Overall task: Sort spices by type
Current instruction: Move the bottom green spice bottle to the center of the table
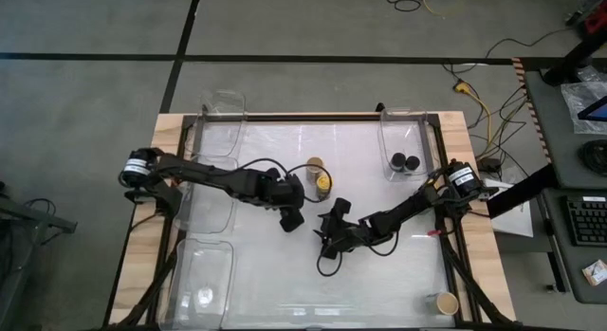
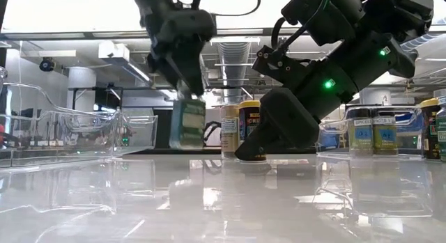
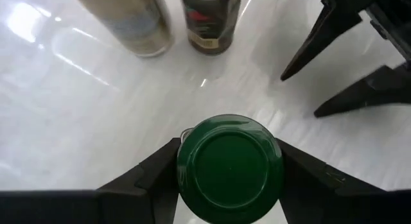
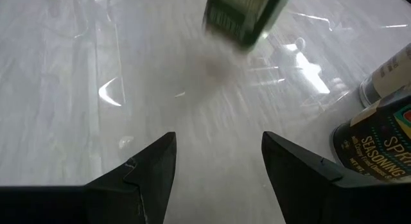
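Mid-carry: left gripper (image 3: 228,179) clamped on green-lidded jar (image 3: 229,166), lifted just off table centre; right gripper (image 4: 218,166) empty, parted near table centre; next, probably carry to matching bin.

Both arms are dark, nearly black, built of jointed blocky segments. Each base carries a round white-and-black label. Thin black cables loop along the links behind the jaws. The left gripper (image 3: 229,179) has matte black, wedge-shaped fingers (image 3: 144,185); the right gripper (image 4: 218,172) has the same tapering black fingers (image 4: 148,176). Small green lights glow on the right arm's housing above its jaws
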Robot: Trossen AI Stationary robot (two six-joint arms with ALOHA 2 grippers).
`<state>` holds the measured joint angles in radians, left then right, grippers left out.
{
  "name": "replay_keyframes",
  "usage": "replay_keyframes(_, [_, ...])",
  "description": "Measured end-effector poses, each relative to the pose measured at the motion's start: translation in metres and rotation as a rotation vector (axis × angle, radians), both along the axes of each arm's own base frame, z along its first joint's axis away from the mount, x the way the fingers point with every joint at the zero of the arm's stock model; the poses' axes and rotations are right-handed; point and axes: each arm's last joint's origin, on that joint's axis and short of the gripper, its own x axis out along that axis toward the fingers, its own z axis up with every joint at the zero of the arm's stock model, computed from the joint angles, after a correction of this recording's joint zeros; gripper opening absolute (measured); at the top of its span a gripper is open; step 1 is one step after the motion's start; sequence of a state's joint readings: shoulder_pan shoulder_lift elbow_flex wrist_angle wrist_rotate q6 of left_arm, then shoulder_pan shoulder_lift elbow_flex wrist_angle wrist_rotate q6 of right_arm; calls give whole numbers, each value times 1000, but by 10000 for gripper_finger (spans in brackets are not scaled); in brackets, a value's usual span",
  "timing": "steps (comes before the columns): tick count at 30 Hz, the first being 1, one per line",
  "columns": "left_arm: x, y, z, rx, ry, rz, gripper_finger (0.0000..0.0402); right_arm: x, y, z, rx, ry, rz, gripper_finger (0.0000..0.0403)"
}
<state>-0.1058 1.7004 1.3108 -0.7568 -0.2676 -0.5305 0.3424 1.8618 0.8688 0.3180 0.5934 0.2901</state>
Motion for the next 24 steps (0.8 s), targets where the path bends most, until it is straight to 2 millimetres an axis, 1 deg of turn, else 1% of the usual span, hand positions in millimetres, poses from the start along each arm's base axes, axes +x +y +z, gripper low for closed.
replay_keyframes(3, [-7, 6, 21, 33, 56, -45, 191, -2, -1, -2, 10, 4, -6, 219])
replay_keyframes(7, [-23, 21, 59, 61, 62, -68, 191, -4, -1, -4, 36, 13, -5, 219])
replay_keyframes(9, [-37, 32, 79, 76, 29, -64, 191, -5, -1, -6, 45, 16, -8, 219])
replay_keyframes(11, [-54, 45, 98, 87, -6, -37, 190, -7, 0, -6, 44, 21, -7, 219])
replay_keyframes(14, [-85, 67, 117, 107, -49, 40, 190, -7, 0, -6, 45, 20, -5, 219])
replay_keyframes(17, [-113, 88, 122, 138, -22, 96, 190, -6, 0, -6, 45, 16, -4, 219])
replay_keyframes(20, [-132, 109, 121, 168, -10, 159, 190, -4, -3, -5, 31, 8, 0, 219])
replay_keyframes(24, [-153, 137, 112, 181, 43, 285, 190, 1, -10, -1, -1, -5, 8, 219])
